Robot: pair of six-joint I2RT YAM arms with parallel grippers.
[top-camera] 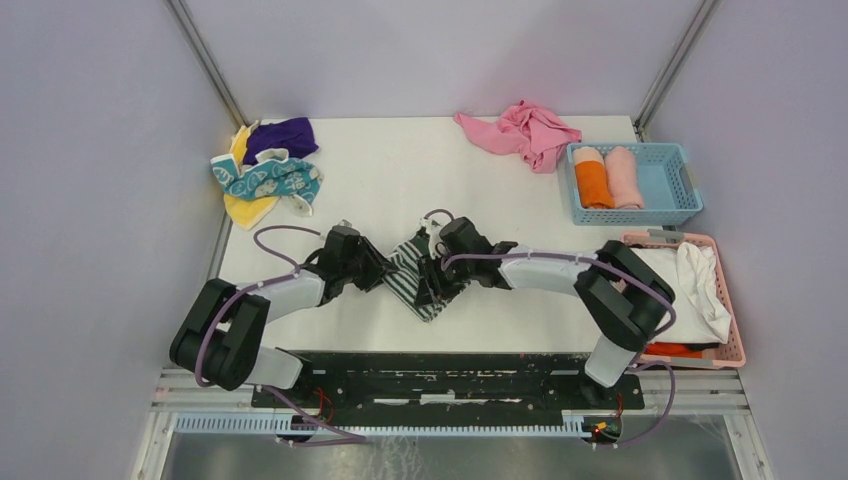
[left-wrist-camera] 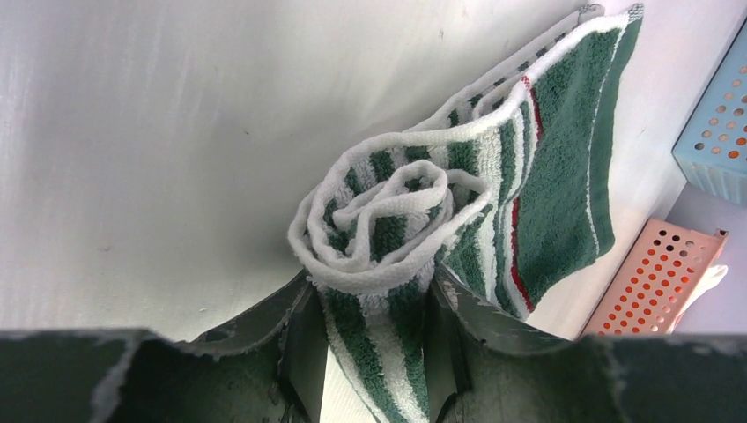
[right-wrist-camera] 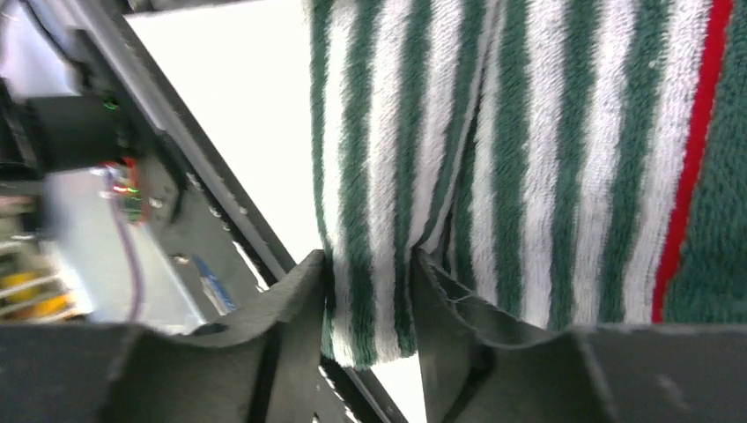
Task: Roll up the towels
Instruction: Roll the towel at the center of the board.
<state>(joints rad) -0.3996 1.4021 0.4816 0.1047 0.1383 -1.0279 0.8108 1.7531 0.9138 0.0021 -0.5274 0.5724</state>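
Note:
A green and white striped towel [top-camera: 412,275] with a red stripe lies at the table's middle, partly rolled. My left gripper [top-camera: 383,272] is part open around the rolled end of the striped towel [left-wrist-camera: 388,220], whose coil shows just past the fingertips. My right gripper [top-camera: 437,278] is part open around the towel's edge [right-wrist-camera: 388,220] from the other side. The flat part of the towel spreads away from the roll. Both grippers nearly meet over it.
A pink towel [top-camera: 525,130] lies at the back. A blue basket [top-camera: 680,180] holds two rolled towels, orange and pink. A pink basket [top-camera: 735,300] at right holds white cloth. Purple, teal and yellow towels [top-camera: 265,170] are piled at back left.

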